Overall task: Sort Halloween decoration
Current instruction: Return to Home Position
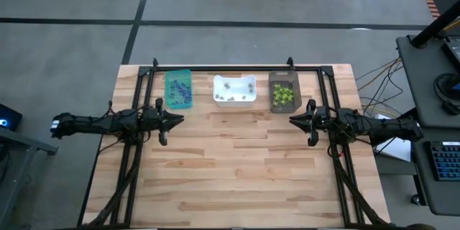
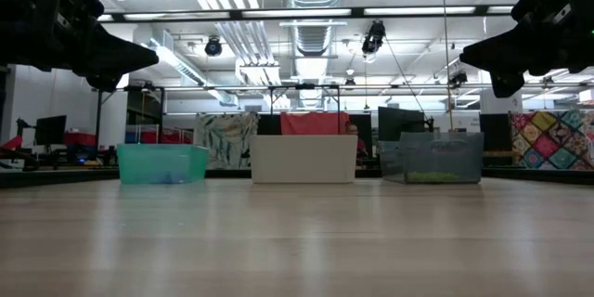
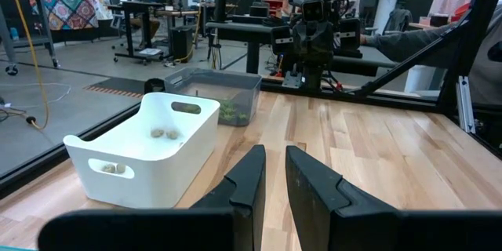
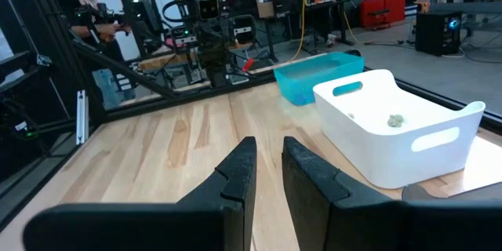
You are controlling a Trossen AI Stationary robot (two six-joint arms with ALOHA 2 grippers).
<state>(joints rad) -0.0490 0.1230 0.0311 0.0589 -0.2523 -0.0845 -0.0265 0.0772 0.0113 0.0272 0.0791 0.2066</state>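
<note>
The Halloween decoration lies sorted in three bins along the table's far edge. Purple pieces [image 1: 180,92] are in the teal bin [image 1: 169,79], pale pieces [image 3: 165,133] in the white bin [image 1: 234,103] and lime-green pieces [image 1: 282,95] in the dark bin [image 1: 283,77]. My left gripper [image 1: 180,119] hangs level above the table's left side and points toward the right edge. My right gripper [image 1: 291,120] mirrors it on the right side. In each wrist view the fingers [image 3: 252,174] [image 4: 239,174] stand a narrow slit apart, with nothing between them.
A black frame [image 1: 237,67] runs along the far edge and down both sides of the table. Bare wood [image 1: 237,165] stretches from the bins to the near edge. A person [image 4: 78,8] stands beyond the table's left side, near desks and cables.
</note>
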